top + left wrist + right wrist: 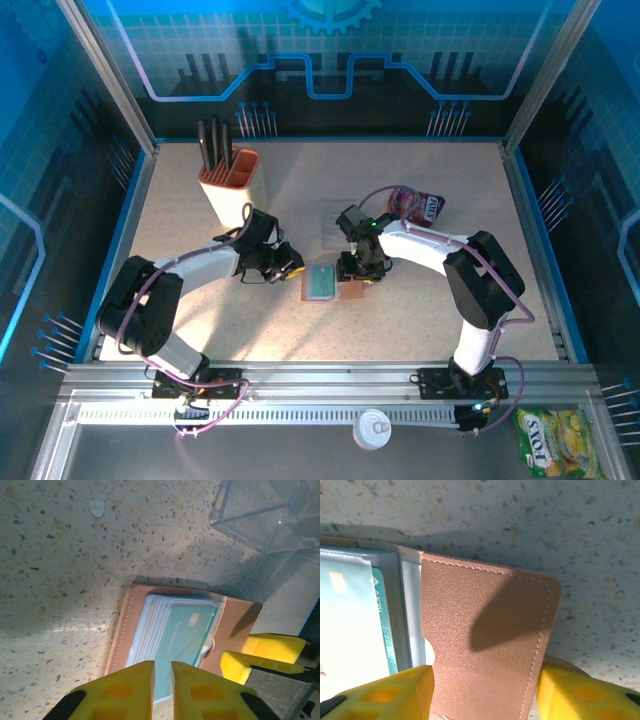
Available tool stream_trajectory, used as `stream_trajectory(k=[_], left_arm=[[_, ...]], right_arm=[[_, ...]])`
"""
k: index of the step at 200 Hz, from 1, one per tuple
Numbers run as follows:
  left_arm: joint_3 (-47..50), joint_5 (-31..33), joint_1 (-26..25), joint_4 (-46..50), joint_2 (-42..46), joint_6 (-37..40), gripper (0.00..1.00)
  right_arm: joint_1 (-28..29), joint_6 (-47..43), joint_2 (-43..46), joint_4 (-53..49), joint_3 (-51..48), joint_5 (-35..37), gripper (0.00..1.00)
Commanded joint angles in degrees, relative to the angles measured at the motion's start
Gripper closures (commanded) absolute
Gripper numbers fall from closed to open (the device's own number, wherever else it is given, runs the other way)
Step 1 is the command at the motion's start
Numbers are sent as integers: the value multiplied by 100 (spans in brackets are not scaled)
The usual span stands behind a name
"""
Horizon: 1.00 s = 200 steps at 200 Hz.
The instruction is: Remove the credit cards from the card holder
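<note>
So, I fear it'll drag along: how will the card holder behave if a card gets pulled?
The card holder looks thin and light, lying open on the smooth table, so it would probably slide unless pinned. Its leather flap likely flexes easily. The teal card sits in snug clear sleeves, so some drag seems likely.

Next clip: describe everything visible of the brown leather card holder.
The tan-brown leather bifold card holder lies open on the speckled table, between the arms. Pale stitching runs along its edges; one half holds stacked clear sleeves with a teal card on top. The right gripper's yellow fingers flank the plain flap; whether they clamp it is unclear. The left gripper hangs over the card's edge, fingers close together.
</note>
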<state>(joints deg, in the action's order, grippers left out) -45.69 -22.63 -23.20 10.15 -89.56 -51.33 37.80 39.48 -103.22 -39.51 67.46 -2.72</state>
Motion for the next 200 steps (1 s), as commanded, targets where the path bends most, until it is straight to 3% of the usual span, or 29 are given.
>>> stream_trajectory(k=[1, 63, 152, 200], left_arm=[[-29, -150, 27, 91, -76, -13, 84], [-26, -128, 17, 329, -111, 96, 80], [61, -275, -70, 74, -376, 18, 82], [92, -341, -114, -108, -452, -37, 79]], right_arm=[[-45, 79, -134, 194, -14, -278, 44], [-40, 29, -233, 176, 44, -479, 48], [-53, 193, 51, 119, -260, -242, 50], [-135, 190, 86, 66, -371, -150, 51]])
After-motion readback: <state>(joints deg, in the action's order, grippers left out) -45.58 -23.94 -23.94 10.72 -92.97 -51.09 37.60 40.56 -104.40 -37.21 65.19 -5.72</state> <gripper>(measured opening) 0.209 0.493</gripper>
